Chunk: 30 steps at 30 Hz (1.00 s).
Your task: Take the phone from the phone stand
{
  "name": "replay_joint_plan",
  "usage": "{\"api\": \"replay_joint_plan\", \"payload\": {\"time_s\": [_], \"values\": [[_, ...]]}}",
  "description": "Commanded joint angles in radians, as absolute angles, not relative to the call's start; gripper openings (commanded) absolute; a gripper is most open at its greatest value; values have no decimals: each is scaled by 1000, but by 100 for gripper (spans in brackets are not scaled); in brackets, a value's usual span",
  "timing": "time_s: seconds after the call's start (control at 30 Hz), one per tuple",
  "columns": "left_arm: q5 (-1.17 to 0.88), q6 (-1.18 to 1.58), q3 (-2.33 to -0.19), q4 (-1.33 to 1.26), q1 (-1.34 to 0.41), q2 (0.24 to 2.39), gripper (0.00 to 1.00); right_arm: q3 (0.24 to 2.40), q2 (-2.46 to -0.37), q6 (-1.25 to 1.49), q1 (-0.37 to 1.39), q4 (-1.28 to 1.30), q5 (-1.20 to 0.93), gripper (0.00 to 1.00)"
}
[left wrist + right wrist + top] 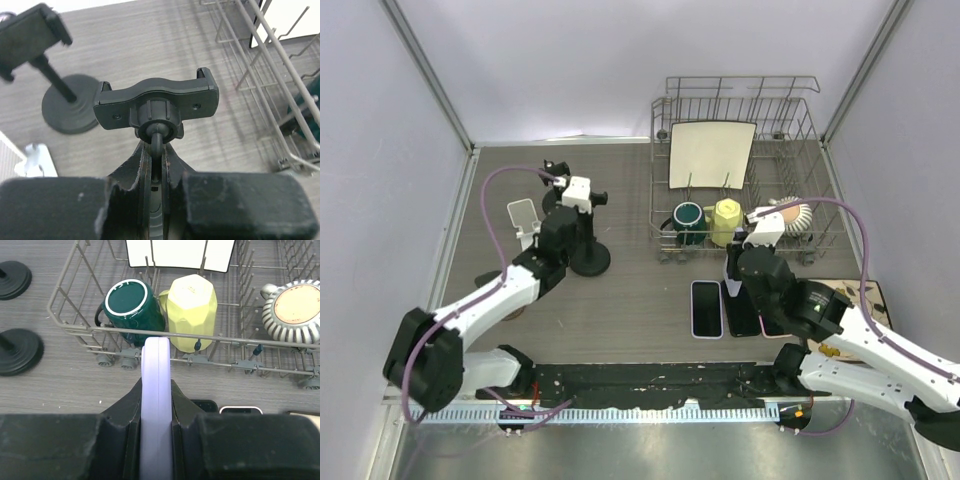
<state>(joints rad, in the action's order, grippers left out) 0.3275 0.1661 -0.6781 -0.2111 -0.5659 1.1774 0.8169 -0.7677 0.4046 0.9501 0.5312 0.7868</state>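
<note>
My left gripper point(570, 240) point(156, 150) is shut on the thin stem of a black phone stand point(156, 97), whose clamp stands open and holds nothing. Its round base point(591, 261) is off the table. My right gripper point(744, 262) point(156, 395) is shut on a phone in a lilac case point(156, 360). It holds the phone edge-on, above the table in front of the dish rack point(70, 322). In the top view the held phone is mostly hidden by the right wrist.
A second black stand point(30, 37) point(556, 178) and a white stand point(523, 220) are behind the held one. A lilac phone point(706, 308) and a black phone point(741, 312) lie flat at centre. The rack point(665, 240) holds a green mug point(134, 305), a yellow mug point(192, 307) and a plate point(711, 153).
</note>
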Motion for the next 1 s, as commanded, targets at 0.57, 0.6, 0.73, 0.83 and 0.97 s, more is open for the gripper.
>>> {"api": "replay_joint_plan", "payload": {"time_s": [0.57, 0.6, 0.73, 0.83, 0.97], "values": [[77, 123, -919, -539, -428, 1513, 50, 865, -649, 380, 954, 566, 753, 1], [74, 120, -913, -529, -428, 1496, 55, 870, -652, 377, 956, 561, 750, 1], [58, 100, -864, -450, -436, 1357, 76, 891, -669, 367, 954, 535, 741, 1], [74, 61, -822, -391, -463, 1226, 85, 925, -712, 371, 954, 517, 727, 1], [101, 19, -789, -283, -558, 1067, 88, 980, -793, 402, 954, 505, 683, 1]]}}
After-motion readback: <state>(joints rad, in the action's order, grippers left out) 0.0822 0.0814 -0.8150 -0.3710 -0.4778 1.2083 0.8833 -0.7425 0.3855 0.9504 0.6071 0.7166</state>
